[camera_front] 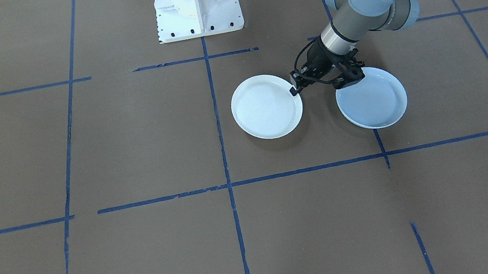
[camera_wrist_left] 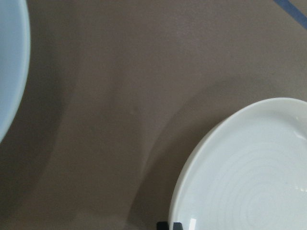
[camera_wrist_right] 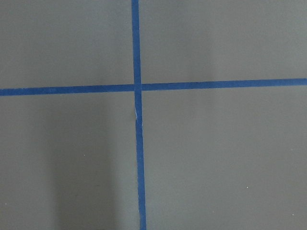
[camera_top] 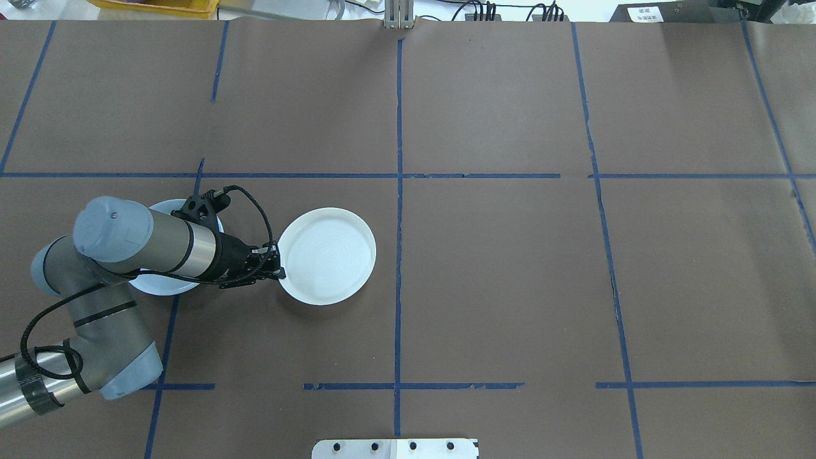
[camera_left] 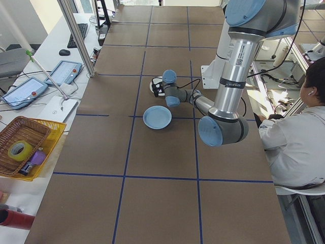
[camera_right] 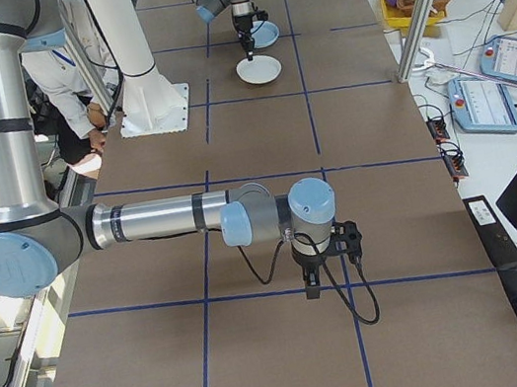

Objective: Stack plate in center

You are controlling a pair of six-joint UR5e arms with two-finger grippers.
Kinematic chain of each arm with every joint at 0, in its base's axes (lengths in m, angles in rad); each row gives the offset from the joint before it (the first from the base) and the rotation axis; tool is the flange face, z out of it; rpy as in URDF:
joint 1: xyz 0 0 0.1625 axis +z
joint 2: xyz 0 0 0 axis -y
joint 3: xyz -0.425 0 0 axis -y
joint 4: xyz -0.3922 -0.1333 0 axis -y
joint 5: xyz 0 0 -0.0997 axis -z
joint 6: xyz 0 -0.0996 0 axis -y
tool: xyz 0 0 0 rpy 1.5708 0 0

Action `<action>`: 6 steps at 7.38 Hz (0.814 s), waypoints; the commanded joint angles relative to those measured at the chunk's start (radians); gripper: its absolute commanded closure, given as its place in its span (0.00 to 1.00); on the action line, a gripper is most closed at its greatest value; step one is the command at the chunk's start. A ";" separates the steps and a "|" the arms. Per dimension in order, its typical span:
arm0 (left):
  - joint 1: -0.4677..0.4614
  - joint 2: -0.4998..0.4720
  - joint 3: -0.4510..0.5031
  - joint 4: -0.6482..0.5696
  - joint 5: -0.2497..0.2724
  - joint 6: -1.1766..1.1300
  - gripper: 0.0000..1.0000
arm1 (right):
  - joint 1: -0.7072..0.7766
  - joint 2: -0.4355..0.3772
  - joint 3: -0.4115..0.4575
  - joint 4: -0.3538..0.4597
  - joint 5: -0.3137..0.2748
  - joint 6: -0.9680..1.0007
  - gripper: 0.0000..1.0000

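Left gripper (camera_front: pixel 295 89) clamps the empty ringed white plate's (camera_front: pixel 266 106) rim beside the empty blue-grey plate (camera_front: pixel 372 99); right gripper's state cannot be told.

The table (camera_top: pixel 510 287) was covered with brown paper, divided into rectangles by blue tape lines (camera_top: pixel 399 191). Two plates were laid directly on it, left of the central tape line in the overhead view. The white plate with concentric rings (camera_top: pixel 327 255) was set nearer the centre; the pale blue-grey plate (camera_front: pixel 372 98) was set further left, apart from it. A white robot base (camera_front: pixel 197 3) was mounted at the table's near edge.
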 commanded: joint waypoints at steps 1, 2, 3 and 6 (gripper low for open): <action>-0.126 0.110 -0.103 -0.004 -0.116 0.122 1.00 | 0.000 0.000 0.000 0.000 -0.001 0.000 0.00; -0.165 0.192 -0.143 -0.005 -0.125 0.228 1.00 | 0.000 0.000 0.000 0.000 -0.001 0.000 0.00; -0.207 0.272 -0.151 -0.010 -0.148 0.352 1.00 | 0.000 0.000 0.000 0.000 -0.001 0.000 0.00; -0.249 0.347 -0.075 -0.022 -0.153 0.497 1.00 | 0.000 0.000 0.000 0.000 -0.001 0.000 0.00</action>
